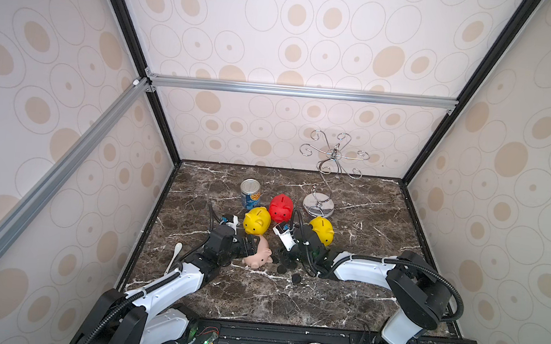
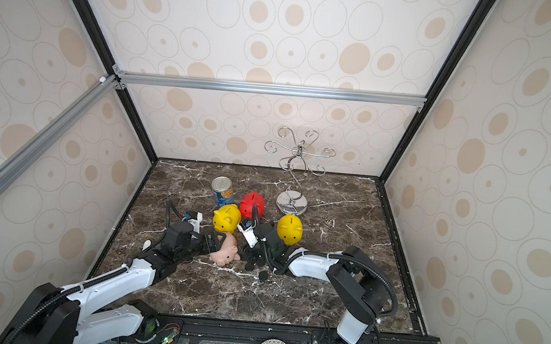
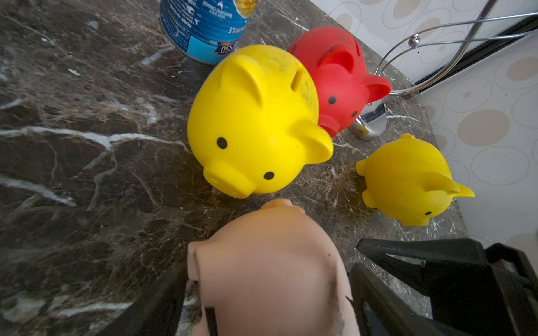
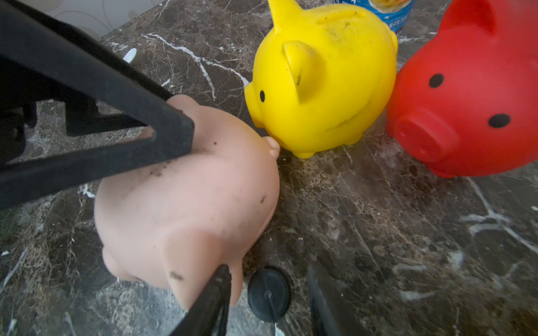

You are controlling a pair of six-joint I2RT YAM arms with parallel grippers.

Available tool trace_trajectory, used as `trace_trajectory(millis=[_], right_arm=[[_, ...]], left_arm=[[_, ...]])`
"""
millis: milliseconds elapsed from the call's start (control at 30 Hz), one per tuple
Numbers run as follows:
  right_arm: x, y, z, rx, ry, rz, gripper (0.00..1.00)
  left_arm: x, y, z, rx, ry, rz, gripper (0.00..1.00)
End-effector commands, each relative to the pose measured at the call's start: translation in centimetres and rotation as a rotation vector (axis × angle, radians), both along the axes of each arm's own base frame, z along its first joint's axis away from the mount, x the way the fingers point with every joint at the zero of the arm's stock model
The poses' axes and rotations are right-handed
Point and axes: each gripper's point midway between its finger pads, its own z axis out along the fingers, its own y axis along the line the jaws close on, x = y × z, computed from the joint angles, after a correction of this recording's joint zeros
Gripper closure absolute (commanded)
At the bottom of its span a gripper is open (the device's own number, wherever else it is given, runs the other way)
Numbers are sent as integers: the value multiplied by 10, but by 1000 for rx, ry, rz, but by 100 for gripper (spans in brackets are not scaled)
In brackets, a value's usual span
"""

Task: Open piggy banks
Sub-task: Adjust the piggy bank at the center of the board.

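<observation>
A pale pink piggy bank (image 1: 258, 257) (image 3: 267, 261) sits at mid-table between the fingers of my left gripper (image 3: 265, 270). One finger lies against its flank, and a sliver of marble shows beside the other. A yellow piggy bank (image 1: 257, 220), a red one (image 1: 281, 208) and a second yellow one (image 1: 321, 230) stand just behind it. My right gripper (image 4: 267, 270) is open beside the pink bank's head. A loose black plug (image 4: 269, 293) lies flat on the marble between its fingers, touching neither.
A blue-labelled tin can (image 1: 250, 193) stands behind the yellow bank, and a chrome wire stand (image 1: 319, 205) is at the back right. More black plugs (image 1: 296, 278) lie in front of the right gripper. A white spoon (image 1: 176, 252) lies by the left arm.
</observation>
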Motion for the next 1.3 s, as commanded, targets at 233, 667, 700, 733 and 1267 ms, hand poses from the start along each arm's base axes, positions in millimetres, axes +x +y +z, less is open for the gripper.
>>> trace_trajectory(millis=[233,667,700,733,1267], right_arm=[[7,-11,11,-14,-57,-7,54],[-35,6,-22,83,-36,268,56],[-33,8,-25,76,-41,273,56],[-31,10,-28,65,-44,281,57],[-20,23,-44,27,-55,309,67]], left_arm=[[-5,8,-16,36,17,27,14],[-7,12,-16,53,14,32,15],[-7,12,-16,53,14,32,14],[-7,11,-16,54,12,31,14],[-5,9,-10,49,-6,19,12]])
